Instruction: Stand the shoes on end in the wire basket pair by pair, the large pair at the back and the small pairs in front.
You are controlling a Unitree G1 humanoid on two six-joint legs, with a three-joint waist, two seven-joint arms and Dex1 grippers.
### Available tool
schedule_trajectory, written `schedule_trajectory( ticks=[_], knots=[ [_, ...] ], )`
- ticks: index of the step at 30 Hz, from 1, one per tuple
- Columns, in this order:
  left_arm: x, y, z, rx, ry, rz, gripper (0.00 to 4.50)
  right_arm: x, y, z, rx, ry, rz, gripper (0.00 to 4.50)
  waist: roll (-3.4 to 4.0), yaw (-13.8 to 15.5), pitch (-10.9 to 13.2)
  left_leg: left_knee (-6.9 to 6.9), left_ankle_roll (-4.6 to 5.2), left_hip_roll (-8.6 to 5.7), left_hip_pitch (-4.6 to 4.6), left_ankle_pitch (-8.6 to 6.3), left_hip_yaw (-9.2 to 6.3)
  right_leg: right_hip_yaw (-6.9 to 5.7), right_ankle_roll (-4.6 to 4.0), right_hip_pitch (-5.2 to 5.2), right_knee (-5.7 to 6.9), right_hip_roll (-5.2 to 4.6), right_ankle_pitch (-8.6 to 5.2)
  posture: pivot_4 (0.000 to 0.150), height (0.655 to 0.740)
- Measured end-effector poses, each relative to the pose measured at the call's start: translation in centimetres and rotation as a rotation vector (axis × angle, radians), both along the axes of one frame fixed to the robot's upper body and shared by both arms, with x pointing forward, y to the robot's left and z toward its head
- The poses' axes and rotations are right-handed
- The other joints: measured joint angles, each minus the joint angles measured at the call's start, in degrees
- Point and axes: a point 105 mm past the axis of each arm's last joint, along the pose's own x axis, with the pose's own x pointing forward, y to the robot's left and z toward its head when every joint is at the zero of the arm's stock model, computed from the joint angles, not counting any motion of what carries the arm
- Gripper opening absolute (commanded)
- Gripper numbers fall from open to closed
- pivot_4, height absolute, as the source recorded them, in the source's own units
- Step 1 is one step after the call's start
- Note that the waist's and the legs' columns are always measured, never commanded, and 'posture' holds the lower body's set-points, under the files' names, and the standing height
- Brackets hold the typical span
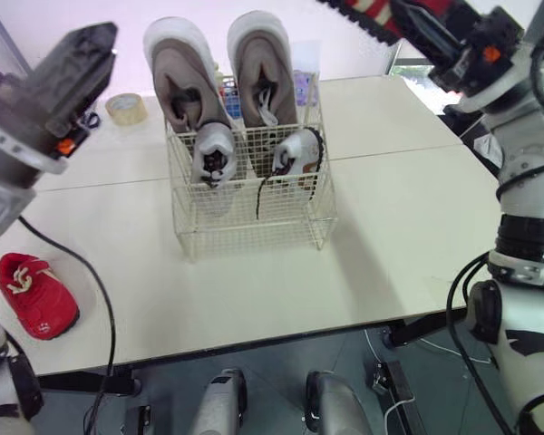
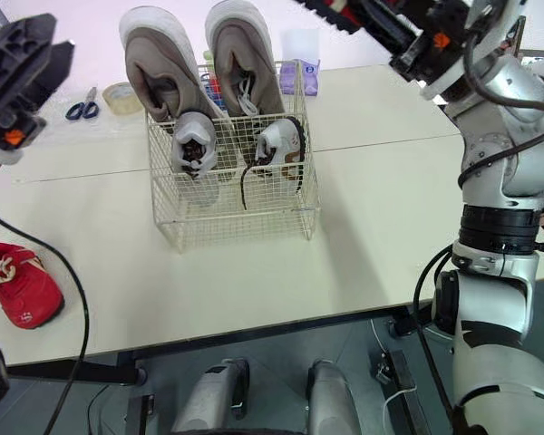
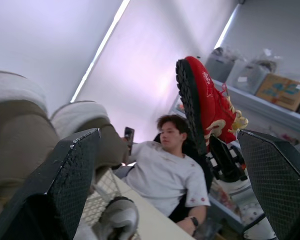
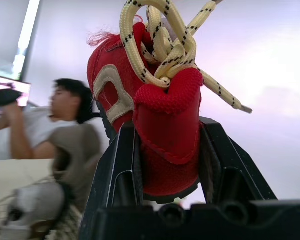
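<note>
One red shoe pinched in right gripper, other red shoe lying on table, left gripper splayed wide.

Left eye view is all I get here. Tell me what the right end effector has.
Observer: The right end effector is shut on a red shoe with cream laces.
Operator: Now report the left end effector.
Observer: The left end effector is open, with nothing between its fingers.
Operator: Check beyond the basket.
Observer: A person in a white T-shirt is on the far side of the wire basket.
</note>
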Motion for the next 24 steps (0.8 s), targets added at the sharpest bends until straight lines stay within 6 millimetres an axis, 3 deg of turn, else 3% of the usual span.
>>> schedule_trajectory(
  ticks=[6, 14, 18, 22, 24],
  knots=[
    [0.5, -2.7, 0.7, -0.054, -0.001, -0.098, 4.50, -0.8, 3.3, -1.3, -0.064, 0.010, 0.125, 1.40, -0.01, 0.0, 0.0, 0.20, 0.00, 0.03, -0.03, 0.00, 0.05, 0.04, 0.02, 0.06, -0.02, 0.02, 0.07, 0.150, 0.7400],
    [0.9, -3.5, 0.7, -0.081, 0.005, -0.114, 4.50, -1.8, 5.3, -2.3, -0.181, -0.037, 0.156, 1.40, -0.02, 0.0, 0.0, 0.15, 0.00, 0.02, -0.03, 0.00, 0.06, 0.06, 0.07, 0.05, -0.02, 0.04, 0.11, 0.150, 0.7400],
    [0.9, -4.2, 0.4, -0.048, 0.004, -0.120, 3.23, -1.8, 6.0, -3.2, -0.225, -0.042, 0.163, 1.36, -0.02, 0.0, 0.0, 0.19, 0.00, 0.02, -0.02, 0.00, 0.06, 0.06, 0.03, 0.06, -0.02, 0.04, 0.09, 0.150, 0.7400],
    [1.0, -4.2, -0.3, -0.045, 0.021, -0.118, 1.17, -1.8, 6.1, -3.3, -0.231, -0.050, 0.161, 1.36, -0.03, 0.0, 0.0, 0.19, -0.01, 0.03, -0.02, 0.00, 0.06, 0.07, 0.03, 0.05, -0.02, 0.05, 0.09, 0.150, 0.7400],
    [1.0, -4.1, -0.3, -0.046, 0.023, -0.108, 0.38, -1.9, 6.2, -3.3, -0.228, -0.053, 0.166, 1.36, -0.03, 0.0, 0.0, 0.19, -0.01, 0.03, -0.02, 0.00, 0.06, 0.07, 0.03, 0.05, -0.02, 0.05, 0.09, 0.150, 0.7400]
  ],
)
